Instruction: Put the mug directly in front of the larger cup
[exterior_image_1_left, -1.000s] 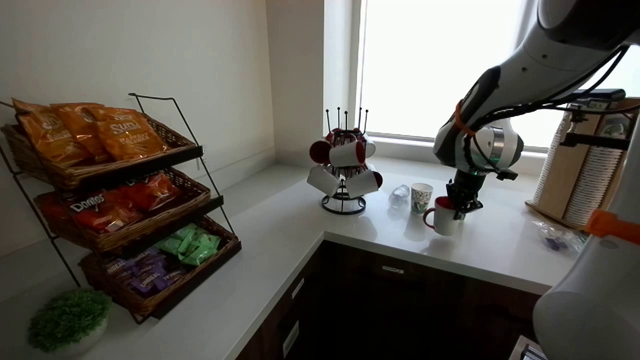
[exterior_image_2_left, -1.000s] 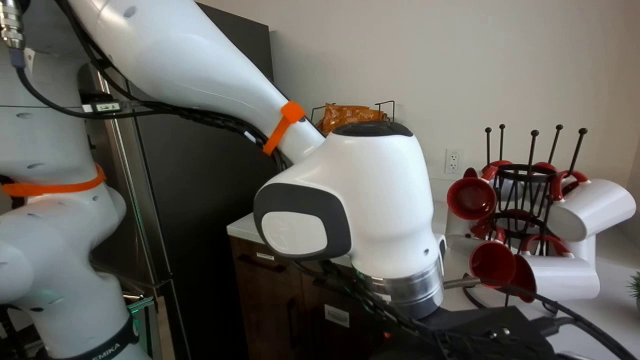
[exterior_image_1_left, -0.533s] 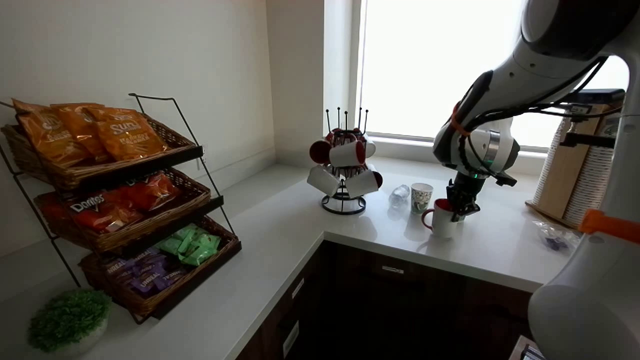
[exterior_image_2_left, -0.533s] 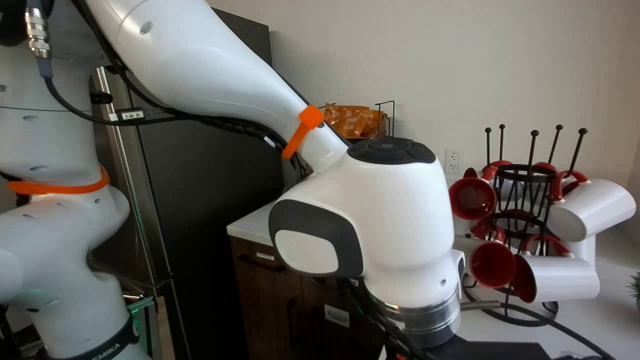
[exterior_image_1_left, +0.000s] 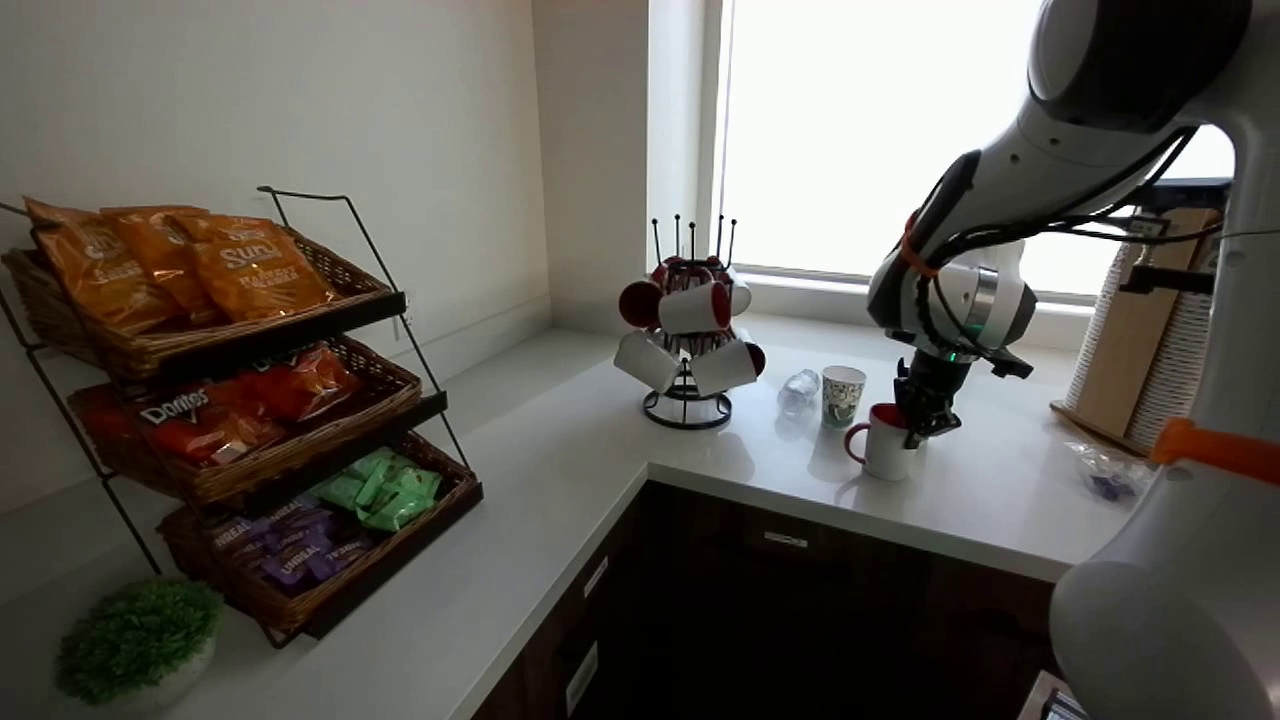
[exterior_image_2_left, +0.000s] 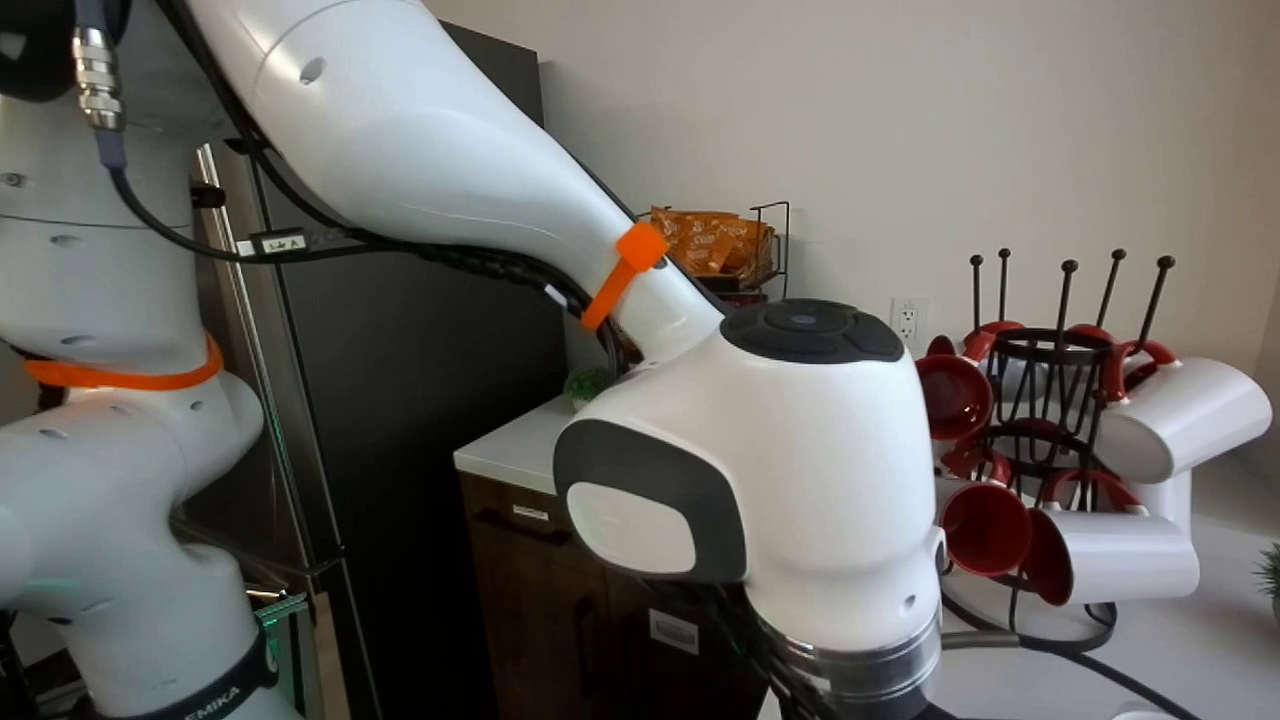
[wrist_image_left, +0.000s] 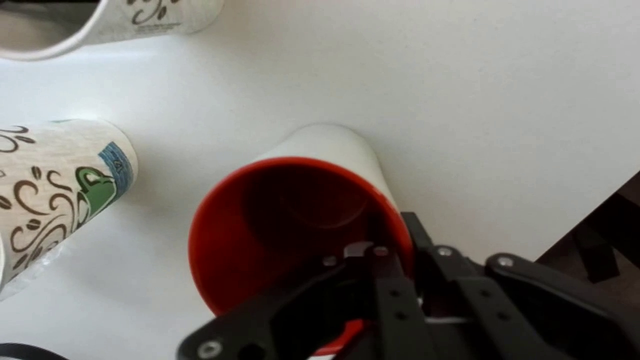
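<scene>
The white mug (exterior_image_1_left: 884, 452) with red rim, inside and handle stands upright at or just above the counter; I cannot tell whether it touches. In the wrist view my gripper (wrist_image_left: 407, 250) is shut on the mug's rim, one finger inside the red mouth (wrist_image_left: 235, 240), one outside. The gripper (exterior_image_1_left: 915, 435) is on the mug's right in an exterior view. A patterned paper cup (exterior_image_1_left: 843, 398) stands behind and left of the mug, seen also in the wrist view (wrist_image_left: 45, 200). Another paper cup (wrist_image_left: 155, 17) is at the wrist view's top left. I cannot tell which is larger.
A crumpled clear plastic item (exterior_image_1_left: 799, 390) lies left of the paper cup. A black rack (exterior_image_1_left: 687, 424) of red-and-white mugs stands further left. A wooden holder (exterior_image_1_left: 1150, 330) with stacked cups and a plastic bag (exterior_image_1_left: 1110, 480) are at right. The counter's front edge (exterior_image_1_left: 780, 503) is close.
My gripper and the mug have moved slightly down and toward the counter's front edge. The gripper stays on the mug's rim. The paper cup and rack have not moved.
</scene>
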